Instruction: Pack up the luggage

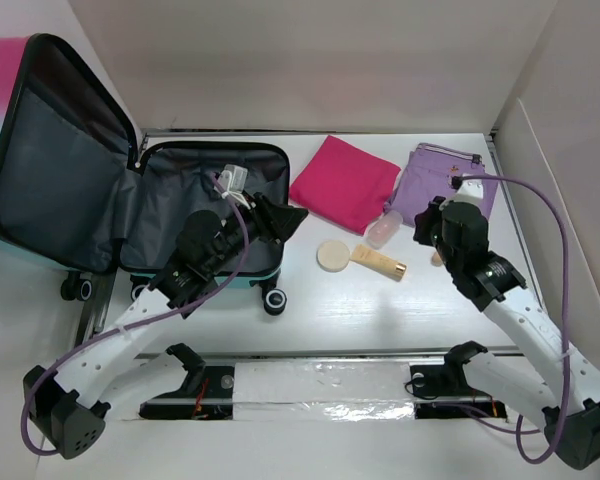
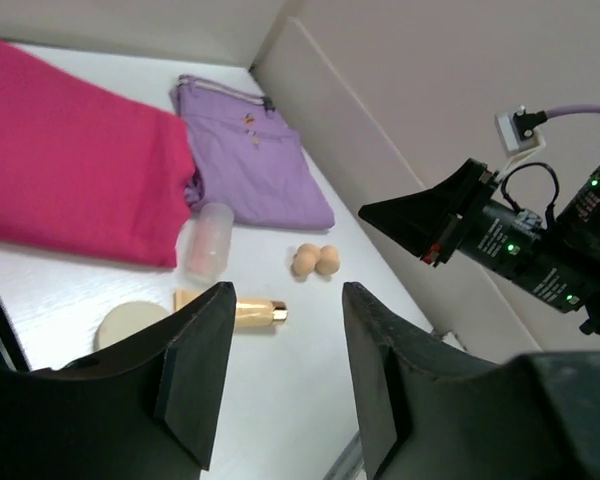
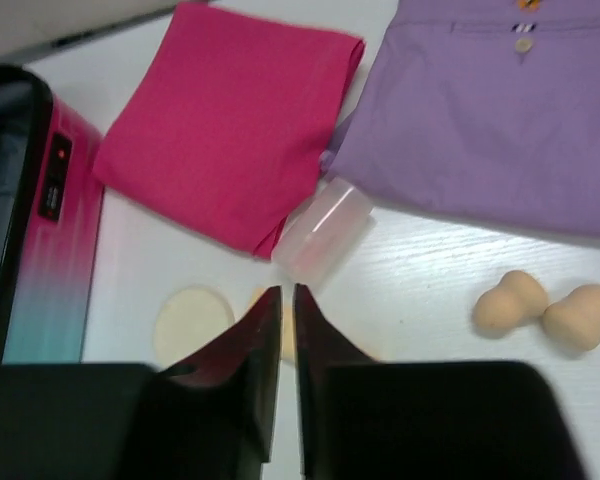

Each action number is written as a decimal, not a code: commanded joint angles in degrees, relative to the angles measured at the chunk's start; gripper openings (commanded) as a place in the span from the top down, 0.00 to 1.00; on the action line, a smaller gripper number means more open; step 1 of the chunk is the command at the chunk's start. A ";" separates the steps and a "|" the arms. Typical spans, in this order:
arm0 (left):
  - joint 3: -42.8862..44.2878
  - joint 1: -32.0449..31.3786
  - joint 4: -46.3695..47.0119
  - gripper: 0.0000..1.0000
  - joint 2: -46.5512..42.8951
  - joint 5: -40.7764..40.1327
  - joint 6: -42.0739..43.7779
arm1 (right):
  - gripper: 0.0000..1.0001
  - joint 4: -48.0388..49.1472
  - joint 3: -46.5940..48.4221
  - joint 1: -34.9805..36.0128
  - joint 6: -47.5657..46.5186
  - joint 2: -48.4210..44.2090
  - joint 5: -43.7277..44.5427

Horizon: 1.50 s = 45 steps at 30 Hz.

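Note:
The luggage (image 1: 50, 150), a pink-to-teal hard-shell suitcase, lies open at the left with its lid standing up and dark grey lining showing; its edge also shows in the right wrist view (image 3: 50, 290). My left gripper (image 1: 285, 218) hangs over the case's right rim, open and empty (image 2: 285, 300). My right gripper (image 1: 430, 222) is shut on nothing (image 3: 287, 292), above the table near a clear small bottle (image 3: 325, 232). A folded pink cloth (image 1: 345, 180), a folded purple cloth (image 1: 445, 180), a round puff (image 1: 333, 255) and a gold tube (image 1: 380, 263) lie right of the case.
Two beige sponges (image 3: 545, 310) lie by the purple cloth, near the right arm. White walls close the back and right side (image 2: 380, 130). A metal rail with silver tape (image 1: 310, 395) runs along the near edge between the arm bases.

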 commanded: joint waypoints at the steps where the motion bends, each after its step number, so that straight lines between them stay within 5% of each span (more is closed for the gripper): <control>1: 1.81 0.27 -7.83 0.56 -1.94 -1.37 2.88 | 1.00 1.98 -0.70 -0.21 0.38 2.09 -4.79; 6: 9.72 0.97 -18.91 0.70 -3.62 -1.99 10.17 | 1.00 3.47 -0.97 -0.21 0.99 7.27 -5.07; 7: 10.33 0.97 -21.37 0.82 -4.32 -3.12 11.40 | 1.00 3.47 -0.96 -0.82 1.43 8.24 -4.28; 9: 11.22 0.97 -23.58 0.98 -5.11 -5.40 14.65 | 0.65 4.69 -1.05 -1.43 2.92 11.05 -2.43; 10: 11.22 0.97 -25.42 1.00 -5.55 -7.77 15.36 | 0.52 5.57 -1.05 -1.44 3.10 12.02 -2.42; 11: 10.52 0.97 -25.78 1.00 -5.91 -10.14 16.15 | 0.28 6.54 -1.05 -2.05 3.19 13.07 -2.42; 14: 8.42 1.67 -25.17 1.00 -7.49 -12.10 17.74 | 0.02 7.69 0.26 -3.45 5.29 17.64 -1.72; 20: 5.78 2.29 -23.94 0.45 -10.30 -13.24 19.67 | 0.01 11.20 3.77 -6.09 10.56 30.28 -1.64; 22: 5.60 2.29 -24.03 0.41 -11.09 -12.80 19.76 | 0.02 12.26 4.65 -6.10 11.10 33.18 -2.59; 32: 5.07 2.29 -23.59 0.40 -13.20 -10.95 20.03 | 0.07 15.16 9.76 -4.60 16.90 45.16 -5.32; 42: 4.80 2.29 -23.33 0.40 -14.17 -10.95 20.12 | 0.31 16.48 7.38 -5.13 21.56 47.01 -4.35; 45: 4.72 2.29 -23.33 0.40 -14.17 -11.30 20.12 | 0.46 16.48 6.95 -5.13 21.82 46.48 -4.27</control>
